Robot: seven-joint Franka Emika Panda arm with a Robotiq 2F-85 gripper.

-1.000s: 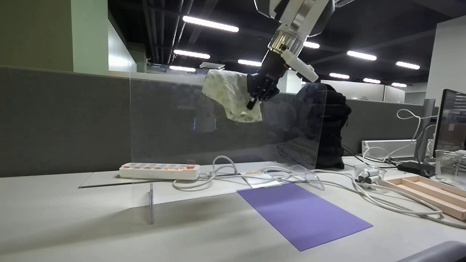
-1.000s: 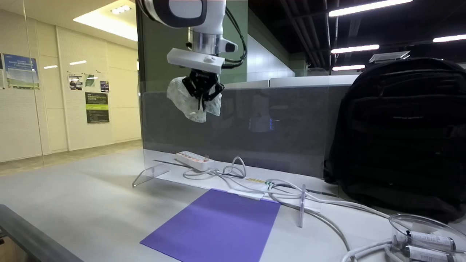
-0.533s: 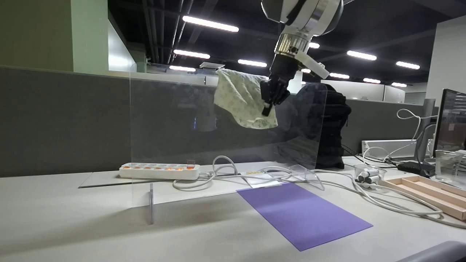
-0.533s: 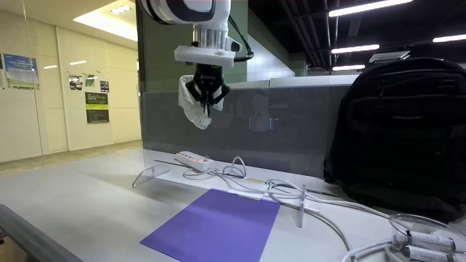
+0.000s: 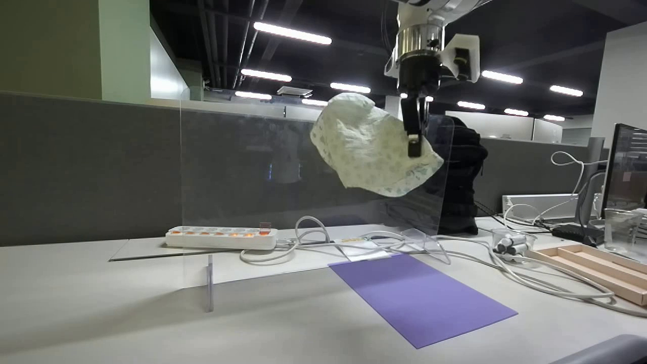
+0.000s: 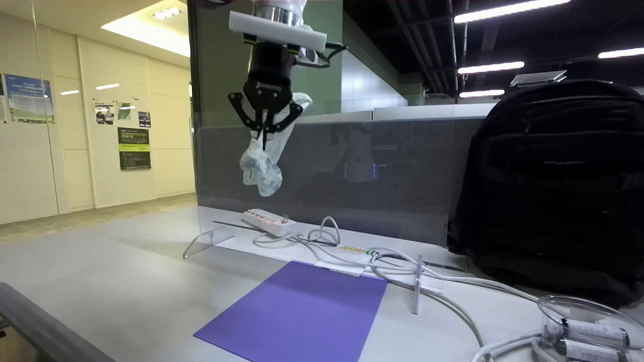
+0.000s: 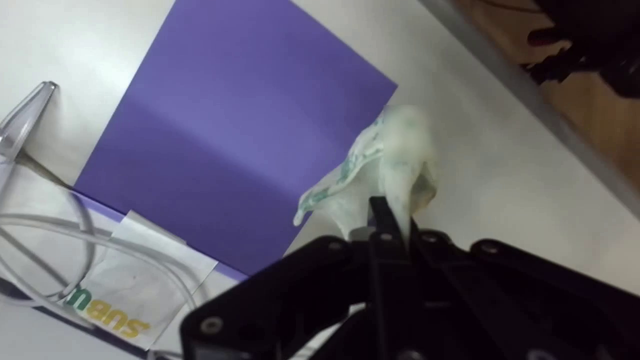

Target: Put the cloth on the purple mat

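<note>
The pale printed cloth hangs in the air above the desk, pinched in the Robotiq gripper, its jaws nearly together with fabric between them. None of it touches the purple mat. In the wrist view it overlaps the mat's side that runs from the desk's open edge toward the edge along the partition; how much is truly over the mat I cannot tell. It should handle as something light, thin and soft, with hardly any load for the arm. In an exterior view a broad panel flares sideways and stands higher than the pinch, which suggests swing or a slight crispness in the weave. Nothing looks slick or fragile, so a firm squeeze should do no harm. The hold is toward one end, leaving most of it loose, so it will probably land folded; for a flatter lay, a grip nearer the middle would serve better. I would let it settle, lower until the hem meets the mat, then release, keeping clear of the white cables by the desk's partition edge.
</note>
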